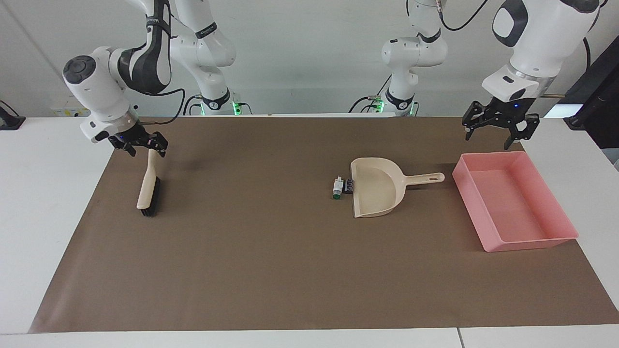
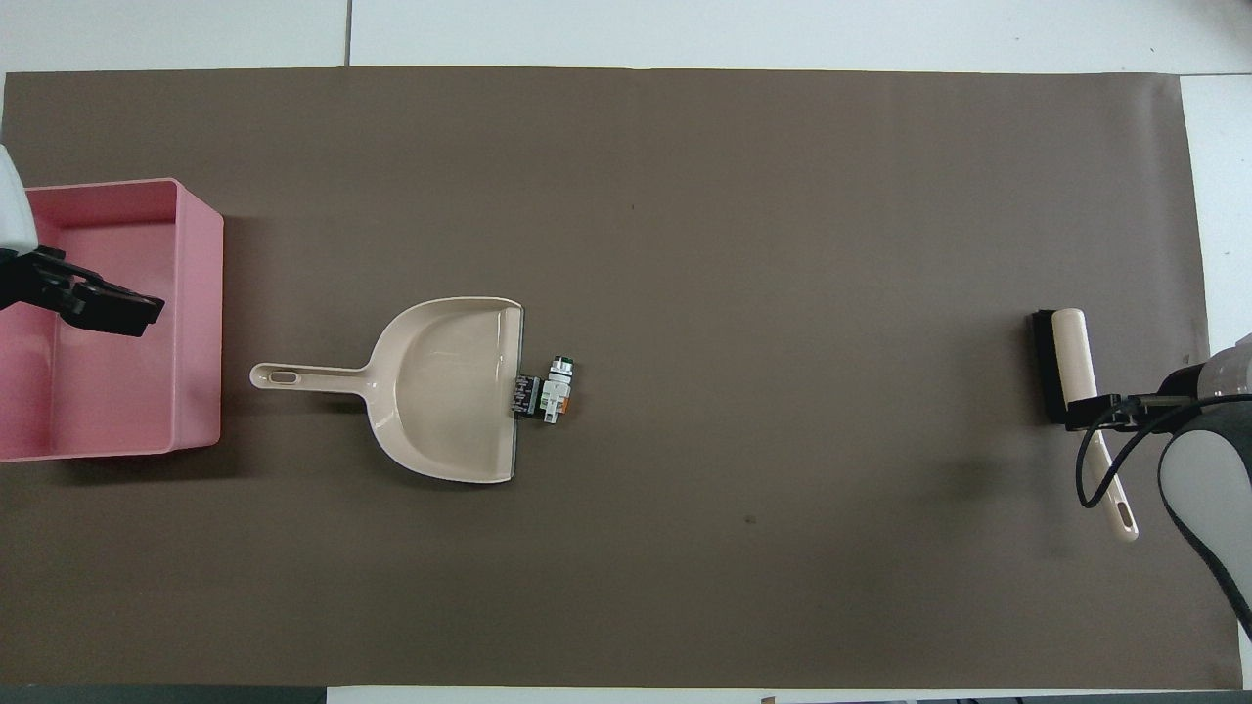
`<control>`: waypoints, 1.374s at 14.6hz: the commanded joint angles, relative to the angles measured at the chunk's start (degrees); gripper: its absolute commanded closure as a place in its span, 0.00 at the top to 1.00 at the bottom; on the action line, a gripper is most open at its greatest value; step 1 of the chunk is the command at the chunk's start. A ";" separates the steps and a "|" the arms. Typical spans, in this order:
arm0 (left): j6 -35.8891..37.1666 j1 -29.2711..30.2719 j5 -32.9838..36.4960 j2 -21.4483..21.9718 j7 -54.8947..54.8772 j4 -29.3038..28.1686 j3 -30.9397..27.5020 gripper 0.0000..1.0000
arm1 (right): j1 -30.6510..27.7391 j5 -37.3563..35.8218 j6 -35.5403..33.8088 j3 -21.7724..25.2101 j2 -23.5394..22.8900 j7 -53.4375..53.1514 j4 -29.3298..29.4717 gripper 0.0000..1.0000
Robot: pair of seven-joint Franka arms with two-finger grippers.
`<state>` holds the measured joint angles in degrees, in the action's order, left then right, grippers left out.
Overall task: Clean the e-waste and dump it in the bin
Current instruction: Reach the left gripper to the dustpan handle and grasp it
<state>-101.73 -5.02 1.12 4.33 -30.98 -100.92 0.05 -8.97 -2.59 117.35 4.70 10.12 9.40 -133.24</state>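
Observation:
The e-waste (image 1: 340, 186) is a small cluster of bits with a whitish, green-tipped cylinder, lying on the brown mat against the open lip of the beige dustpan (image 1: 375, 193). It also shows in the overhead view (image 2: 547, 390), beside the dustpan (image 2: 442, 389). The pink bin (image 1: 529, 240) stands at the left arm's end of the table, also seen from overhead (image 2: 200, 313). My left gripper (image 1: 488, 139) is open and empty, high in the air by the bin's side nearest the dustpan. My right gripper (image 1: 146, 149) is open, in the air above the brush.
A beige hand brush (image 1: 147, 187) with dark bristles lies on the mat at the right arm's end of the table (image 2: 1071, 357). The dustpan's handle (image 1: 425, 179) points toward the bin. The brown mat (image 1: 271, 270) covers most of the table.

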 commanded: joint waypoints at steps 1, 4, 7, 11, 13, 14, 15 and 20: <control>-3.20 -2.62 0.55 2.70 -11.87 -6.73 -0.58 0.99 | -2.88 0.13 3.85 -0.48 -0.27 5.17 -3.60 1.00; -6.70 -5.16 0.55 3.84 -20.59 -11.48 -0.58 0.99 | -4.56 0.13 7.45 -0.48 -0.19 5.28 -6.06 1.00; -10.76 -8.24 0.64 3.93 -25.17 -16.66 -0.58 0.99 | -4.65 0.13 7.81 -0.48 -1.07 1.50 -7.38 1.00; -16.46 -11.41 2.82 2.97 -27.02 -23.34 -0.67 0.98 | -5.61 0.13 9.48 -0.48 -1.16 1.84 -8.35 0.95; -20.50 -12.64 8.17 2.96 -27.11 -27.73 -0.58 0.98 | -6.23 0.13 10.36 -0.48 -2.47 2.46 -8.44 0.88; -21.65 -13.08 10.20 2.88 -27.11 -29.32 -0.66 0.98 | -6.14 0.13 10.36 -0.48 -2.56 2.46 -8.27 0.83; -22.88 -13.26 11.43 2.62 -27.03 -30.03 -0.58 0.98 | -6.14 0.13 10.45 -0.48 -2.56 2.46 -8.35 0.79; -29.03 -14.40 18.73 -0.80 -24.22 -33.64 -0.67 0.98 | -6.23 0.13 8.96 -0.48 -2.30 4.66 -8.53 0.49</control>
<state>-127.25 -18.27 16.89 4.28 -56.68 -132.77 0.20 -14.24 -2.59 126.62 4.74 7.33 12.33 -141.19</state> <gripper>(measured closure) 0.018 0.295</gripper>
